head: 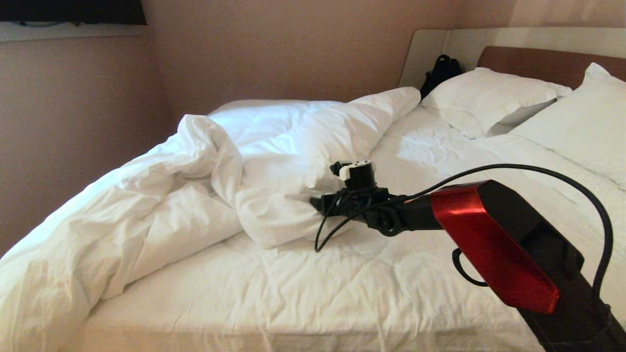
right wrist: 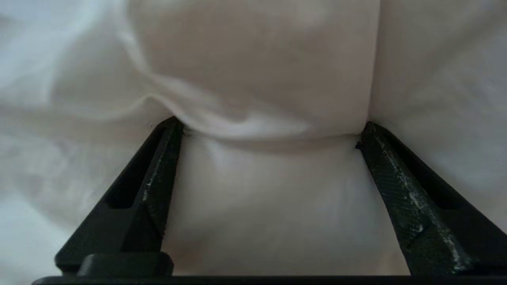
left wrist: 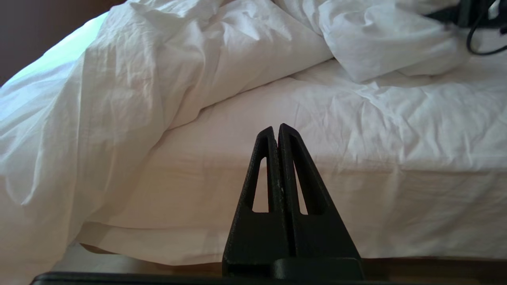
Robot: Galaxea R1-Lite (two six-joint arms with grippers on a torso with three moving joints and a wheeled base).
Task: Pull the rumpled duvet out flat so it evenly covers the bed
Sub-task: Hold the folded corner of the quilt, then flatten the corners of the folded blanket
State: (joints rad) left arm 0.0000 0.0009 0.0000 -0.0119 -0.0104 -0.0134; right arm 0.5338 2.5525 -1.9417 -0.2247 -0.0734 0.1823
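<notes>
Head view: right tool (head: 320, 204) spread wide against a fold of the puffy white rumpled duvet (head: 195, 186) mid-bed (head: 342, 283); left tool (left wrist: 276, 132) pressed together, parked low.

Glossy red arm shell (head: 489, 244), looping black cable (head: 562, 178), black tapered fingers (right wrist: 412, 206)

You are seeing the right gripper's (head: 320, 203) fingertips hiding against a duvet (head: 205, 186) fold in the head view, so contact is staying unclear. The right wrist view is showing blurred white fabric filling everything between the spread fingers (right wrist: 158, 186). The bed (head: 342, 293) is running off the lower and right edges, and the near pillow is getting cropped
</notes>
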